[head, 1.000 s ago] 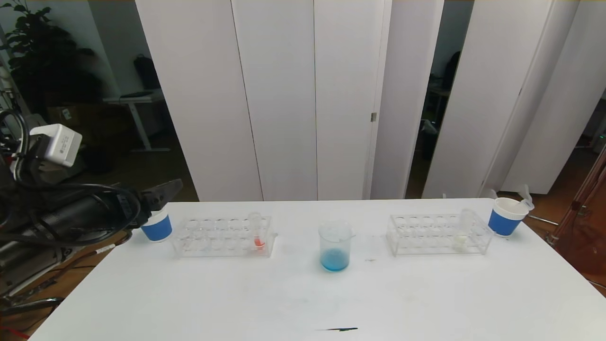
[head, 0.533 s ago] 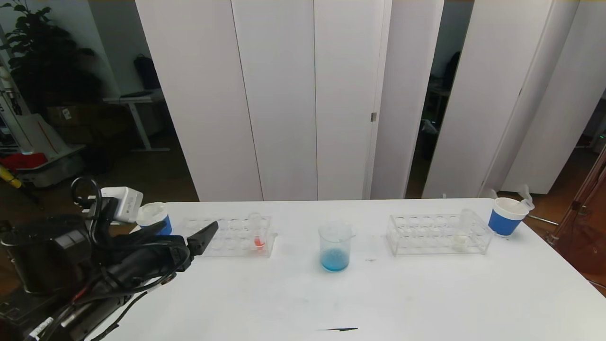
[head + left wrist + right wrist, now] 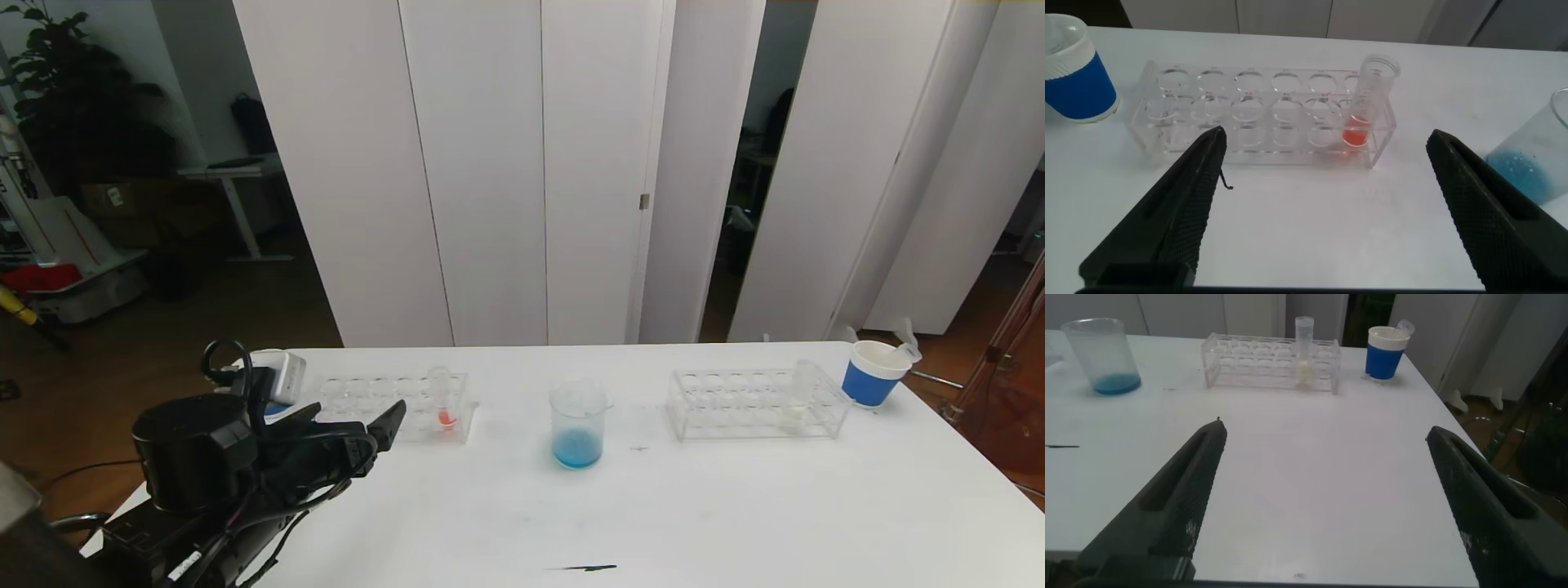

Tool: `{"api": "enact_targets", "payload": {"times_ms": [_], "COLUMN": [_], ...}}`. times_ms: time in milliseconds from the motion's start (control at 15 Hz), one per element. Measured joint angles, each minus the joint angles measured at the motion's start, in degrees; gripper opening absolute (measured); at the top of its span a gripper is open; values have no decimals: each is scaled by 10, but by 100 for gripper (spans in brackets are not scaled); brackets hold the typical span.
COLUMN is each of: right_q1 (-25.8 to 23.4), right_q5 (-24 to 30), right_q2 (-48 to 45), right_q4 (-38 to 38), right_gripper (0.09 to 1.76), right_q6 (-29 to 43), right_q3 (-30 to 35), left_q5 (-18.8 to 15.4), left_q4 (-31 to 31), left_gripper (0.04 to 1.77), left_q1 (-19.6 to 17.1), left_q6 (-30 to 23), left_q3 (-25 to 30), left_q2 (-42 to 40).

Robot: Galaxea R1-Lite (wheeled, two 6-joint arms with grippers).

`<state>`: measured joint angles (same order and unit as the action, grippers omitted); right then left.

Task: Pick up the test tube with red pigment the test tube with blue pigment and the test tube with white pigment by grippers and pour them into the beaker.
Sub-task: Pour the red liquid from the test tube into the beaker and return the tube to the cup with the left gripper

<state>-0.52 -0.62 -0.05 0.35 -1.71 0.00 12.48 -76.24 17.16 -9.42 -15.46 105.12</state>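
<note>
**Left arm swings in over the near-left corner of the surface**

Swinging down and inward since a moment ago, the left arm now sits low over the near-left part of the white surface (image 3: 735, 523), where earlier it stood high and out at the left edge. Its left gripper (image 3: 384, 425) points toward the left rack, jaws spread wide, nothing between them. From the left wrist view the two dark fingers (image 3: 1176, 220) frame the scene, well apart from each other, with bare surface between.

Just beyond that gripper stands the left rack (image 3: 408, 408), a clear tube holder. One tube with red-orange liquid (image 3: 442, 400) stands upright in a hole at the end of the rack nearest the centre. A blue-and-white cup (image 3: 1074, 73) sits beside the rack's other end, partly hidden behind the arm in the head view.

At the middle of the surface stands the beaker (image 3: 578, 425), upright, with a shallow pool of blue liquid in its bottom.

Over to the right, the right rack (image 3: 755, 404) holds the test tube with white pigment (image 3: 798, 396), upright in a hole toward the rack's outer end. Another blue-and-white cup (image 3: 873, 374) stands just past that rack, at the far-right corner.

The right gripper (image 3: 1323, 506) shows only in its own wrist view, jaws wide and empty, low over the near-right part of the surface.
</note>
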Motion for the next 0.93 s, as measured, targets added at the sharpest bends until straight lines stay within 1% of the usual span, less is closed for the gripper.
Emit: {"api": "enact_targets", "payload": {"times_ms": [333,600,800,933], "right_q1": [0,0,0,0], "right_q5": [0,0,0,0], "right_q2": [0,0,0,0], "right_q4": [0,0,0,0], "right_gripper": [175,175,175,175], "right_q6": [0,0,0,0], "right_q3": [0,0,0,0], "left_q5": [3,14,27,43], "left_q4": [-8,-7,-7,-6], "left_gripper": [175,175,175,175], "left_q1": [21,39,43,45], "left_q6": [-7,-23,-23,-23], "left_q3": [-31,-76,-109,-133], "left_q2": [48,89,119,136]}}
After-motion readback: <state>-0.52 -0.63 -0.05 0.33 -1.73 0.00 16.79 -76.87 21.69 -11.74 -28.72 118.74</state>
